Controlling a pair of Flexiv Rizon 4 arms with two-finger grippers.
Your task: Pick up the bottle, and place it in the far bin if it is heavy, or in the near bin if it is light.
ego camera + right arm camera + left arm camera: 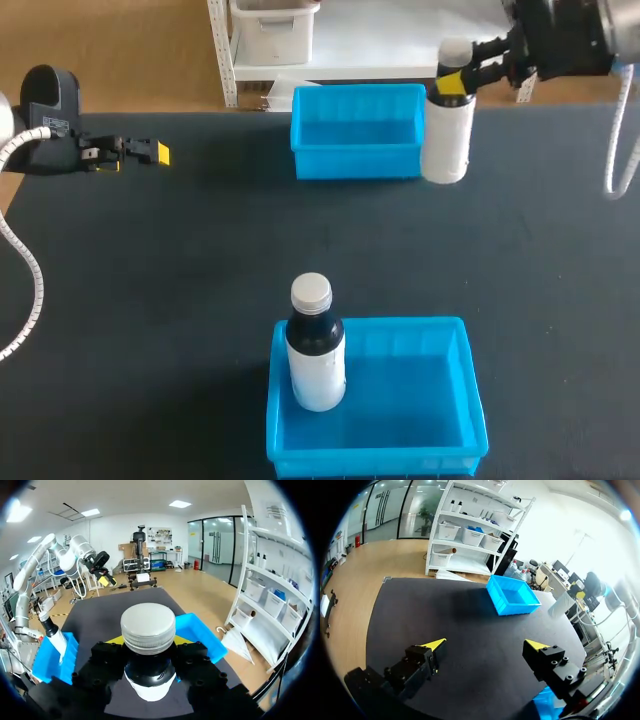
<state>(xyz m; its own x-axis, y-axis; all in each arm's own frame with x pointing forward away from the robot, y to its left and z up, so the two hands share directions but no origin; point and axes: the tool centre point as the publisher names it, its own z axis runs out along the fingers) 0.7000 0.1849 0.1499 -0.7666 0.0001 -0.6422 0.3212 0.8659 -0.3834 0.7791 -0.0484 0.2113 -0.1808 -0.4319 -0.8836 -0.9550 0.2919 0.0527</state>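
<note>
A white bottle (446,135) with a dark neck and a silver cap (148,627) is upright in my right gripper (455,84), which is shut on its neck from both sides. It is just right of the far blue bin (356,128), outside it. I cannot tell whether its base touches the table. The near blue bin (412,392) holds a second bottle of the same kind (316,348), standing at its left end. My left gripper (152,152) is open and empty at the table's far left; in its own view the fingers (434,644) stand wide apart over bare table.
The dark table (150,300) lies bare between the two bins and on the left. From the left wrist view the far bin (512,595) is ahead, with the held bottle (563,603) to the right of it.
</note>
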